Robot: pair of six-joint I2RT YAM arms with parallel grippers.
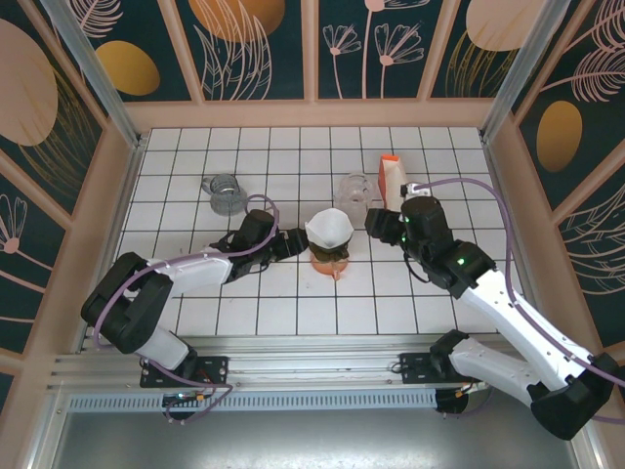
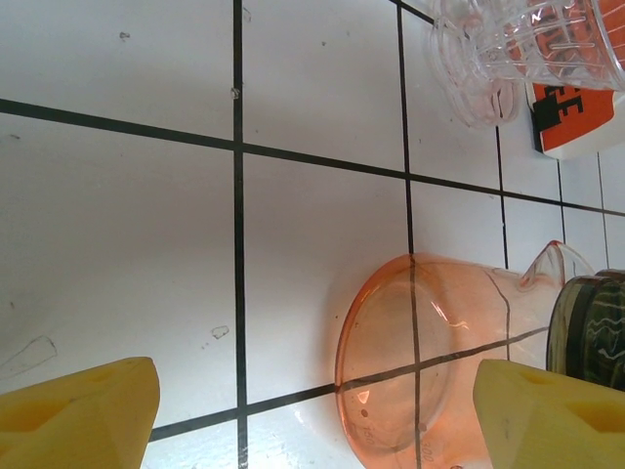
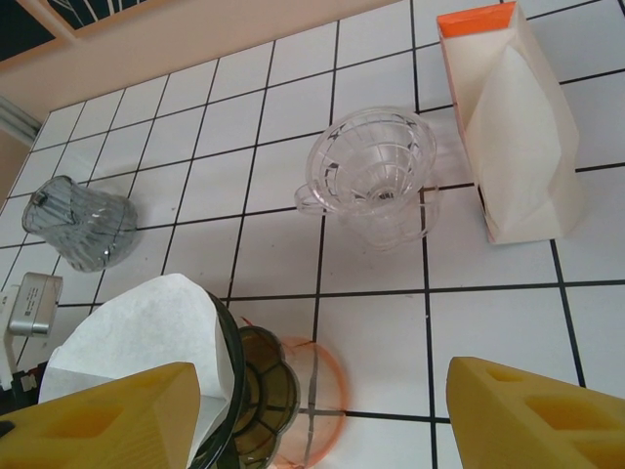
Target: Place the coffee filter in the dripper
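Two pincers spread, holding nothing | top: filter (image 1: 329, 228) stands above orange jug (image 1: 332, 266) on the counter (image 1: 195, 293), left pincer (image 1: 289, 243) and right pincer (image 1: 375, 223) flanking it | left wrist: dark dripper (image 2: 591, 332) caps the jug | right wrist: filter sits open inside dripper | progress: placement looks done, only withdrawal left.

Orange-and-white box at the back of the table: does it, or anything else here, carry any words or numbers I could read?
Filter box: blocky black print in the left wrist view, partly covered by the clear dripper and too cut off to read.
Everything else: only faint measuring marks on the orange jug and tiny print on the left arm's silver camera.
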